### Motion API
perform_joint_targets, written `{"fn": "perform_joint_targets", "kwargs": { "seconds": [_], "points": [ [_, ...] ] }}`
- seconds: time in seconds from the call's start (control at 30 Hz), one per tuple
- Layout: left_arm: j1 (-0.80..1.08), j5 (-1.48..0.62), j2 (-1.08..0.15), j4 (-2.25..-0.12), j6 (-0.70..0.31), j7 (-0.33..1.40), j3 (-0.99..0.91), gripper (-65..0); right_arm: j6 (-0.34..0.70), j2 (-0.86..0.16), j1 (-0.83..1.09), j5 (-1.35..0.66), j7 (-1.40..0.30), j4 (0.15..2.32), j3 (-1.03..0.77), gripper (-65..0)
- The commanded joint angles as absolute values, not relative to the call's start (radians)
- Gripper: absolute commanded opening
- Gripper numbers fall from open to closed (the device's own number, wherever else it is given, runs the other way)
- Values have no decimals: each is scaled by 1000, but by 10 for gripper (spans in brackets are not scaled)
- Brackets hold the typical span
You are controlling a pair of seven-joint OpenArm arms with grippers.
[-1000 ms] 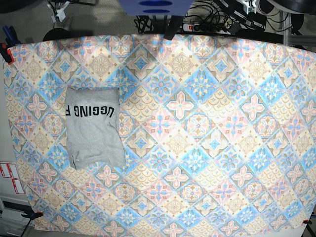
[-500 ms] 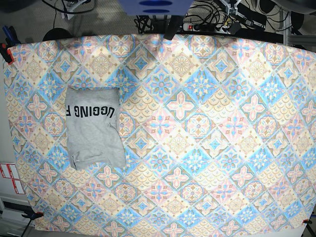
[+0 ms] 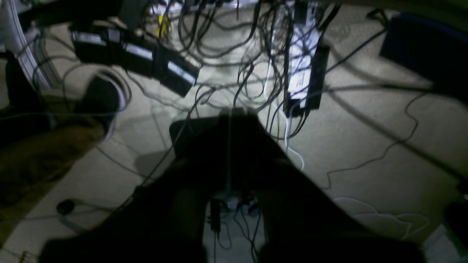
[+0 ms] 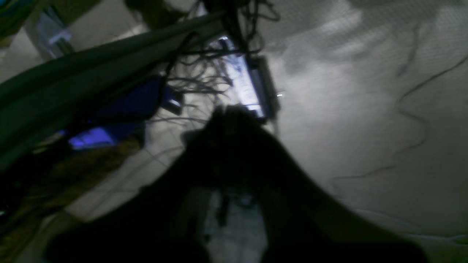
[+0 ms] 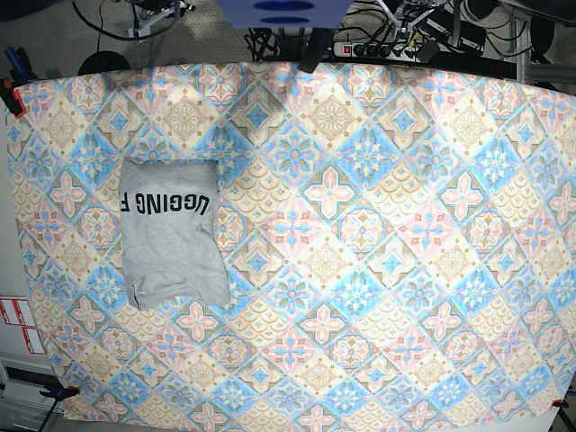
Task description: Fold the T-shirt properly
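The T-shirt (image 5: 171, 232) lies folded into a light grey rectangle on the left part of the tablecloth (image 5: 378, 243), with black upside-down lettering across its upper part. Neither gripper is near it. In the base view only bits of the arms show beyond the table's far edge. In the left wrist view my left gripper (image 3: 234, 116) is a dark silhouette with its fingers meeting at the tips, empty, above a floor with cables. My right gripper (image 4: 232, 111) looks the same in the blurred right wrist view, shut and empty.
The diamond-patterned tablecloth covers the whole table. A blue mount (image 5: 283, 11) sits at the far middle edge. A power strip (image 5: 373, 49) and tangled cables lie on the floor behind the table. A red clamp (image 5: 11, 94) holds the cloth's far left corner.
The arm parts beyond the far table edge have shifted a little. The T-shirt has not moved.
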State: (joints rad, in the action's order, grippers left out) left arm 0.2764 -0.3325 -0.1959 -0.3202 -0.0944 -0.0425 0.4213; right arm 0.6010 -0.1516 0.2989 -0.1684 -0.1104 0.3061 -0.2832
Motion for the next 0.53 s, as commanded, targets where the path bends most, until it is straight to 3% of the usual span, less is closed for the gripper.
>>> {"fn": "perform_joint_targets", "kwargs": {
  "seconds": [0.0, 0.5],
  "points": [
    [280, -331, -202, -320, -96, -44, 427, -650, 622, -133, 292, -171, -91, 298, -285, -650],
    [203, -335, -214, -320, -96, -42, 423, -650, 622, -24, 202, -157, -5, 286, -278, -650]
  ]
}}
